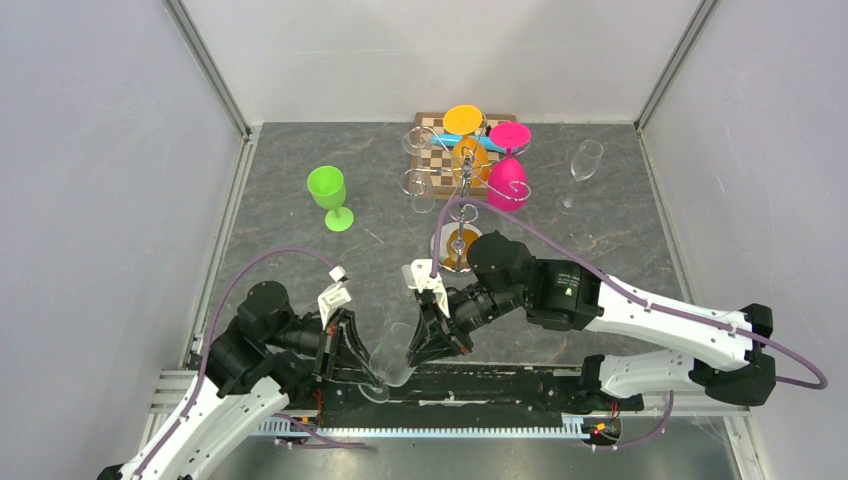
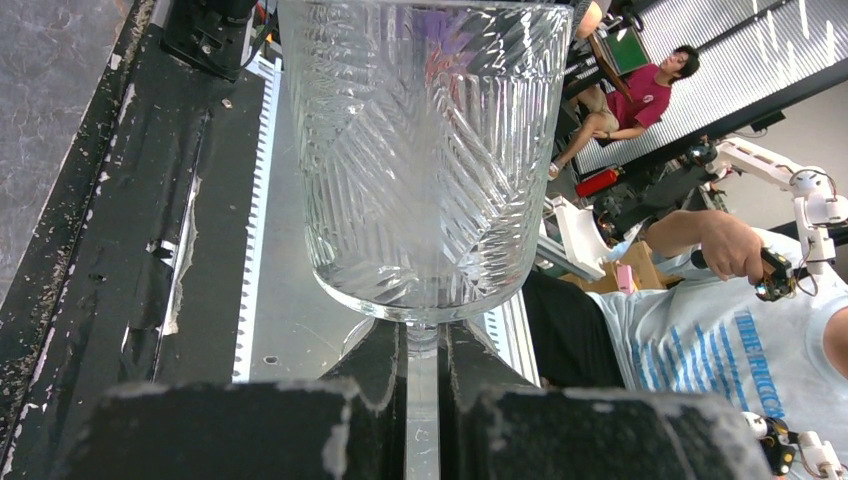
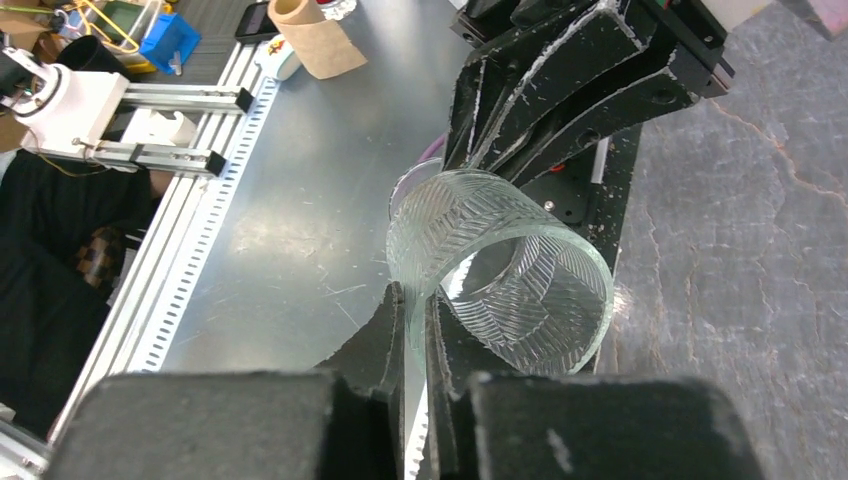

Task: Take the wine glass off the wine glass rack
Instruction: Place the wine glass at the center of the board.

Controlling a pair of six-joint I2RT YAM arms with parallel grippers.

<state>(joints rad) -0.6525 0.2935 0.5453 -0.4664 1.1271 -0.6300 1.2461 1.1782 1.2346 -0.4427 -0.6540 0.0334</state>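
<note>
The left gripper (image 2: 422,345) is clenched on the stem of the glass (image 2: 430,150), and the bowl juts straight out past its fingertips. The right gripper (image 3: 415,322) grasps the bowl's wall at the rim, with the wall pinched between its jaws. The glass hangs between both jaws, well apart from the rack (image 1: 463,185), which stands far beyond them.

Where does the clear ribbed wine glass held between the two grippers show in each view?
Top external: the clear ribbed wine glass sits bottom centre.
Left wrist: upper centre, stem in the left gripper.
Right wrist: centre, rim pinched by the right gripper.
Shared landmark: the toothed aluminium rail, in all three.
</note>
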